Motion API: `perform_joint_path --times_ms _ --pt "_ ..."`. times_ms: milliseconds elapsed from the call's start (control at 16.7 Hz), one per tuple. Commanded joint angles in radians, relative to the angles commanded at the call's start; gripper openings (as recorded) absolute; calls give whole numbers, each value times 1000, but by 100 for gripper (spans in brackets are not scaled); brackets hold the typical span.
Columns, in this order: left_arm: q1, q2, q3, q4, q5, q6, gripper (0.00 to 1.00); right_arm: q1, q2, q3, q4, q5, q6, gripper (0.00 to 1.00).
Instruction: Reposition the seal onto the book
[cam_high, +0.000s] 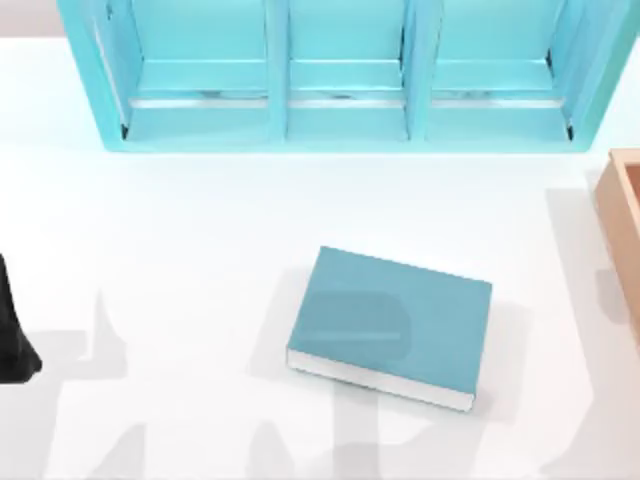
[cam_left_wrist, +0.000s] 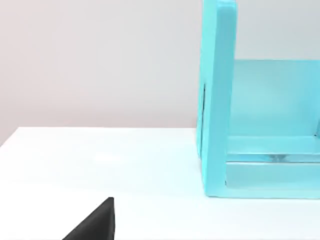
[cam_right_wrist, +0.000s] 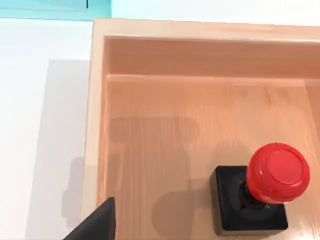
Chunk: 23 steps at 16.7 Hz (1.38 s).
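The seal (cam_right_wrist: 260, 192), a black square block under a glossy red knob, stands upright on the floor of a wooden box (cam_right_wrist: 150, 60) in the right wrist view. My right gripper hovers above that box, and a black part of it (cam_right_wrist: 97, 222) shows beside the box's wall. The book (cam_high: 395, 325), teal-blue with white page edges, lies flat in the middle of the table with nothing on it. A dark piece of my left arm (cam_high: 15, 340) sits parked at the table's left edge, and its gripper shows as a black part (cam_left_wrist: 95, 222) in the left wrist view.
A large light-blue shelf unit (cam_high: 345, 110) with three compartments runs along the back of the table. The wooden box (cam_high: 625, 225) stands at the right edge. White tabletop lies open between the book and the box.
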<state>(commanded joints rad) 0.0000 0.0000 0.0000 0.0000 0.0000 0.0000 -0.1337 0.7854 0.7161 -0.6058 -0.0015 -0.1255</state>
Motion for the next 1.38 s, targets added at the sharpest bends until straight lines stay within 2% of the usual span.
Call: perform_joint_path --times_ms 420,720,1080,1380 --pt "0 0 0 0 0 0 100 -100 717 590 -475 1 -95 100" --pt "0 0 0 0 0 0 100 -148 1011 860 -699 1 -143 100" --pt "0 0 0 0 0 0 100 -160 1067 919 -749 0 -154 100" --pt "0 0 0 0 0 0 100 -156 1077 848 -675 0 -150 100"
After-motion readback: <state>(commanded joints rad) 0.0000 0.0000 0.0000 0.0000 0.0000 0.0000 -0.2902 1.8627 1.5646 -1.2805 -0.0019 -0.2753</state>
